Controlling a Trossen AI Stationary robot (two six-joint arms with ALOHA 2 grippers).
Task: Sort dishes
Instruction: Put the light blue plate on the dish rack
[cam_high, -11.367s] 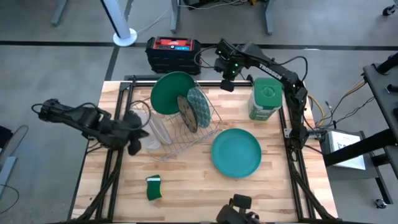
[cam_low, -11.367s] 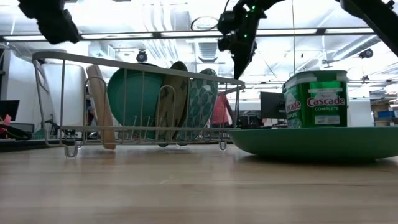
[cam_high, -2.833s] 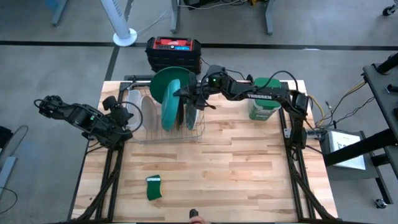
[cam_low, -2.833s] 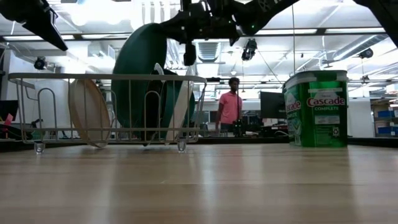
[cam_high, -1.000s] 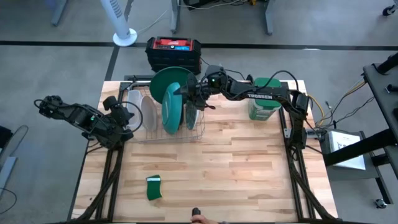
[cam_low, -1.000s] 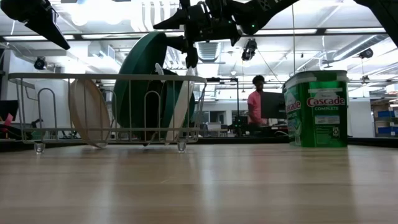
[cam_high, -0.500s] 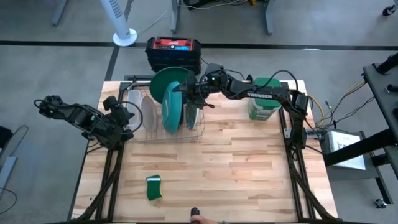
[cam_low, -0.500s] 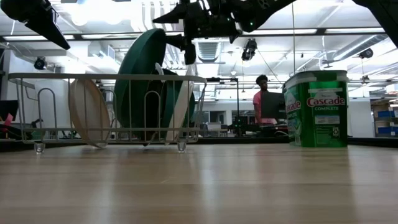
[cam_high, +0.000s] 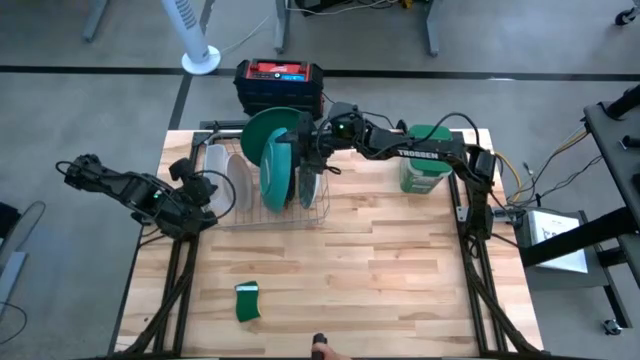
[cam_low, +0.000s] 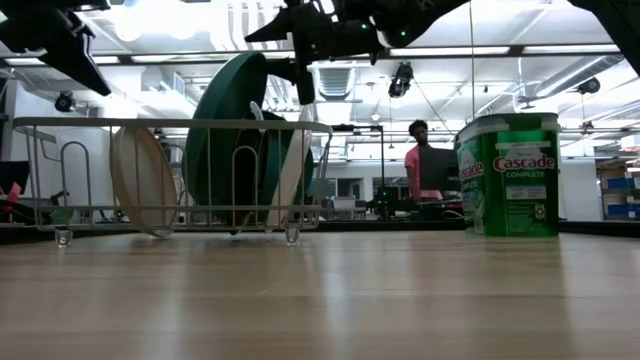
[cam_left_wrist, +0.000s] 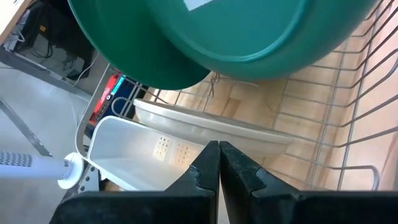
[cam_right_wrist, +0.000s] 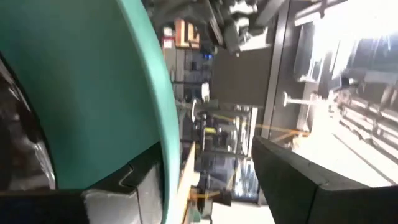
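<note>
A wire dish rack (cam_high: 322, 205) stands at the table's far left of centre. On edge in it are a whitish plate (cam_high: 240, 182), a dark green plate (cam_high: 272, 128), a teal plate (cam_high: 277, 178) and a patterned plate (cam_high: 309, 185). My right gripper (cam_high: 306, 150) is open and reaches in level from the right, its fingers on either side of the teal plate's top rim (cam_right_wrist: 163, 118). In the low view the teal plate (cam_low: 228, 120) leans in the rack under that gripper (cam_low: 290, 55). My left gripper (cam_high: 196, 196) is shut with nothing in it, just left of the rack. My right gripper stands open astride the teal plate's upper rim (cam_right_wrist: 166, 143), coming level from the table's right. One finger (cam_right_wrist: 118, 186) lies close beside the plate's face; I cannot tell whether it touches. The plate stands on edge in the rack, leaning.
A green lidded canister (cam_high: 428, 158) stands at the far right. A small green sponge (cam_high: 247, 301) lies near the front left. A white cutlery holder (cam_left_wrist: 134, 155) hangs on the rack's left end. Bare wood fills the near and right half. A person (cam_low: 418, 165) is far behind.
My right gripper's fingers have spread wider at the teal plate's top rim. The plate now stands in the rack, leaning; before, it lay flat on the table.
</note>
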